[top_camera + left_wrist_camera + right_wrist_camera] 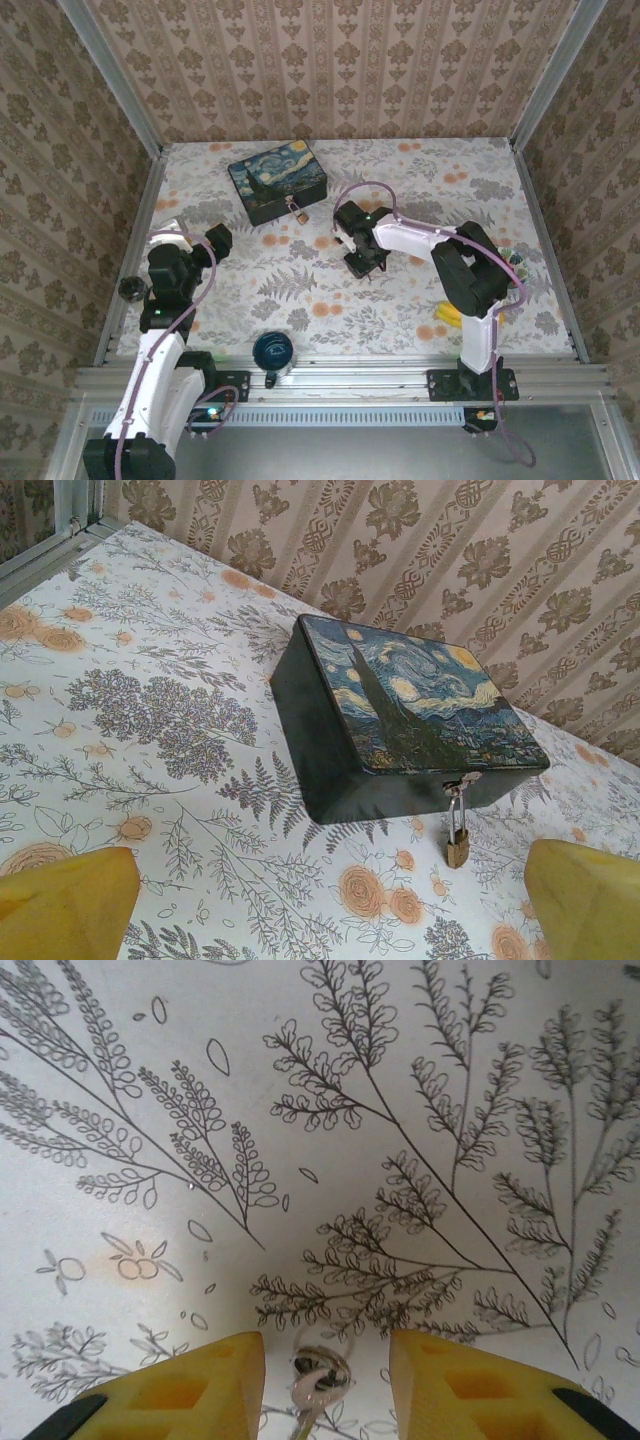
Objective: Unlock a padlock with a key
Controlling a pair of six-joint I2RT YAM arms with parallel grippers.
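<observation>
Right gripper (pixel 325 1343) half-open astride the small silvery metal key (pixel 314 1392), gaps either side; left gripper (pixel 328 860) wide, empty; tiny brass padlock (pixel 458 848) hangs at the Starry Night painted tin's (pixel 400 710) front edge.

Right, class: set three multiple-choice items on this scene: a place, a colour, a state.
1. Where is the padlock? A hanging at the front of the tin; B on the tin's lid; C behind the tin.
2. Colour of the fingers of the right end effector? A black; B yellow; C white.
3. The left end effector is: A shut on the padlock; B shut, empty; C wide open.
Answers: A, it hangs from the tin's latch; B, yellow fingers flank the key; C, its fingers sit far apart.
</observation>
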